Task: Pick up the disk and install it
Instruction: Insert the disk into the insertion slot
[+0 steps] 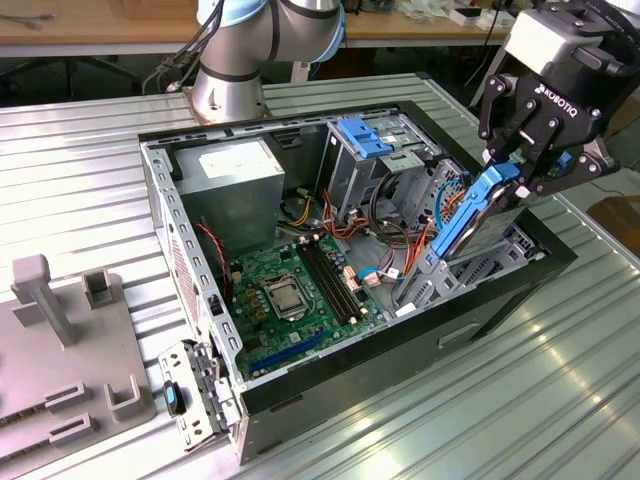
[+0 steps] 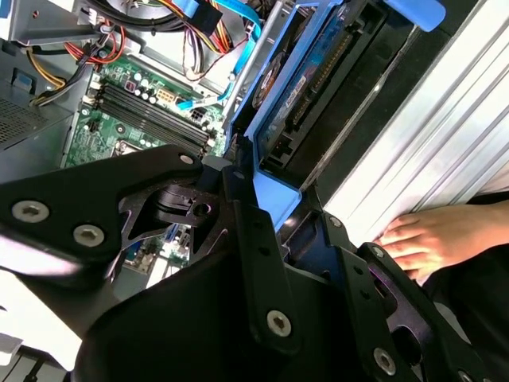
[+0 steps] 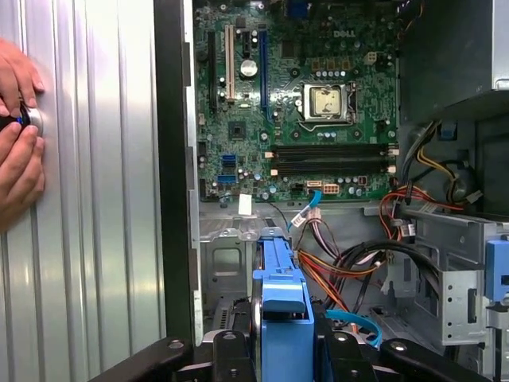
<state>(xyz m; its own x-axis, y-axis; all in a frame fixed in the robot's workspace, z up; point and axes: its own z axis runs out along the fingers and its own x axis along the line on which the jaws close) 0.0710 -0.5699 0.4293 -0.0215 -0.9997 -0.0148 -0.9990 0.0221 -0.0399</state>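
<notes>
The disk [image 1: 470,215], a grey drive in a bright blue frame, hangs tilted over the drive bay [image 1: 432,280] at the exterior view's right end of the open computer case [image 1: 185,250]. My gripper [image 1: 515,172] is shut on the disk's upper end, and the lower end dips into the bay. In the first wrist view the blue frame of the disk [image 3: 282,306] runs away from my gripper [image 3: 285,354] toward the bay floor. In the second wrist view the disk [image 2: 306,87] stands edge-on in front of my gripper [image 2: 248,187].
The case holds a green motherboard [image 1: 290,290], a grey power supply [image 1: 235,175], a light-blue bracket [image 1: 365,135] and loose cables [image 1: 390,245]. A person's hands [image 3: 17,151] rest on the ribbed metal table beside the case. A grey fixture [image 1: 60,340] stands at the exterior view's left.
</notes>
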